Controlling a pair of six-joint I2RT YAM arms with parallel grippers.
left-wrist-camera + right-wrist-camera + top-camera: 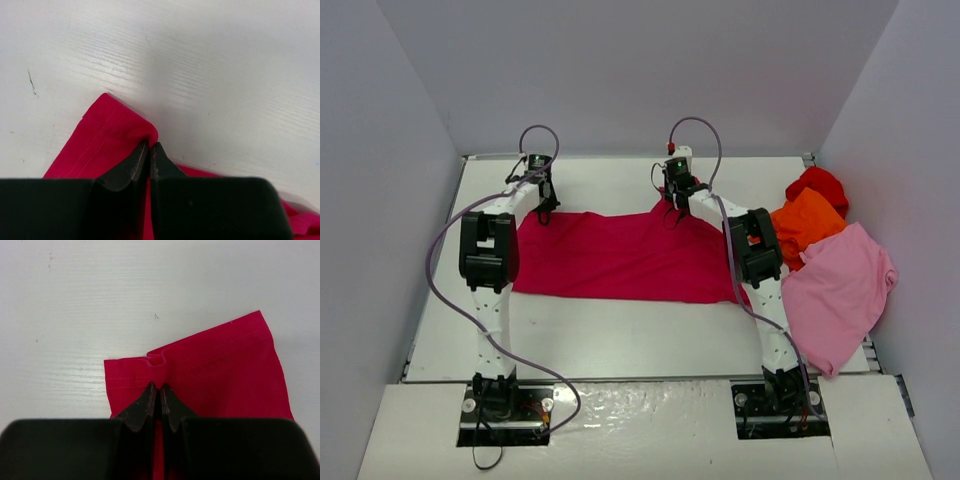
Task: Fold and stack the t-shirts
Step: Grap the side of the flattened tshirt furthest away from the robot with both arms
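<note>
Crimson-magenta t-shirt (620, 262) lies spread flat across the middle of the desk (620, 335). Left fingers (144, 151) pinch its far left corner. Right fingers (154, 392) pinch a small pleat at its far right hem. Both pairs are pressed together on cloth. Light pink t-shirt (840, 290), orange t-shirt (808, 222) and red t-shirt (818, 185) sit heaped at the desk's right side. The right arm (760, 270) crosses the crimson shirt's right end.

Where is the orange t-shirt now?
In the top view the orange t-shirt lies on the right of the table, between the red t-shirt behind and the light pink t-shirt in front.
</note>
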